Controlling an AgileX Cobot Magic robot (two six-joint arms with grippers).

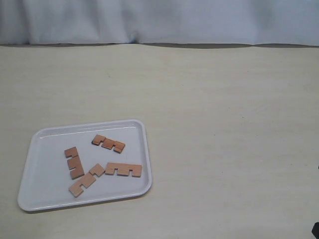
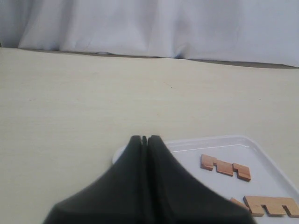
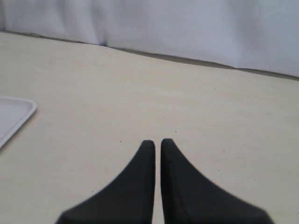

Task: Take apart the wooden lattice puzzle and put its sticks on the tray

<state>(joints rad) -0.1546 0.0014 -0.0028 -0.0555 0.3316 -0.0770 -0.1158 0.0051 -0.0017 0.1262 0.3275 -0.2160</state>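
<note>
Reddish-brown sticks (image 1: 123, 170) lie loose on the white tray (image 1: 50, 164) in the lower left of the exterior frame. There are four of them, each flat and none locked into another. Two come close at their ends near the tray's middle, and I cannot tell whether they touch. The rest of the pale bench (image 1: 224, 124) carries no wood that I can see.

The left end effector (image 2: 144, 138) is clenched, its black fingertips pressed together with nothing between them. It hangs over the tray's far left corner in the left wrist frame, with two sticks showing at the lower right. The right end effector (image 3: 157, 141) is all but clenched too, with only a thin slit between its tips. It grasps nothing and hovers over bare bench, with a tray corner at the left edge of its frame. Neither arm shows clearly in the exterior frame.

To my eye the taking-apart and the placing are both done, so the task looks complete. What remains, I judge, is only to hold both arms clear of the tray without knocking a stick over the low rim.
</note>
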